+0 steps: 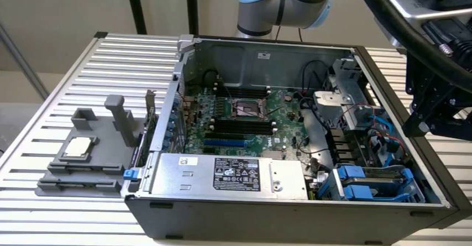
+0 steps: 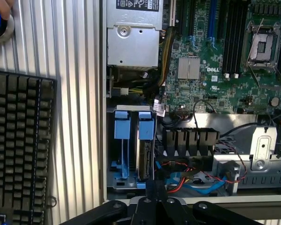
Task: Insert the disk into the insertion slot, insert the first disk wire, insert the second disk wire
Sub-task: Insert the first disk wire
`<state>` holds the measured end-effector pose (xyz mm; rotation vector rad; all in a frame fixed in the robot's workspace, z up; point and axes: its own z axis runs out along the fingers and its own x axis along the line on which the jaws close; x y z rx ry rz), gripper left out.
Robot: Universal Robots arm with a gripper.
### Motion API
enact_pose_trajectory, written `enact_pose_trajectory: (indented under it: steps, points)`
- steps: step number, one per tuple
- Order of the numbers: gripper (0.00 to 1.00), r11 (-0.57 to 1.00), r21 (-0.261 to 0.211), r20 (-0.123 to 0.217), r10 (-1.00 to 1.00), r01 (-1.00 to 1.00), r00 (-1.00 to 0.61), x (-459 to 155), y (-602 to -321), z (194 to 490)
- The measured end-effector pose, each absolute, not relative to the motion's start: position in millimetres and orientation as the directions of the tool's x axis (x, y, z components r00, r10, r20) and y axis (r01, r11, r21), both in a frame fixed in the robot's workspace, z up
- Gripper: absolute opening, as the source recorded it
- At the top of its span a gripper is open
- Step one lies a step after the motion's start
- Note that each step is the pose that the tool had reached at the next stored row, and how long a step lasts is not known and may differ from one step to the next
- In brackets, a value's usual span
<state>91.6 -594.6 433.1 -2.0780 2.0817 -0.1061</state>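
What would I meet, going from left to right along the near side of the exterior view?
grey multi-slot stand → silver power supply box → insertion slot with its blue clips

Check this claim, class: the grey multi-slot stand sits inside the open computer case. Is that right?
Not right. The grey multi-slot stand sits outside the open computer case, beside it on the slatted table, as the exterior view shows.
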Motion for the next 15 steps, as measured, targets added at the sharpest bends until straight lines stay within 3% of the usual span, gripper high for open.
enact_pose_trajectory:
  steps: [15]
  points:
    - [0.11,0.01,-0.189,-0.088,-0.996,-0.982,0.007,93.5,-594.5,429.1]
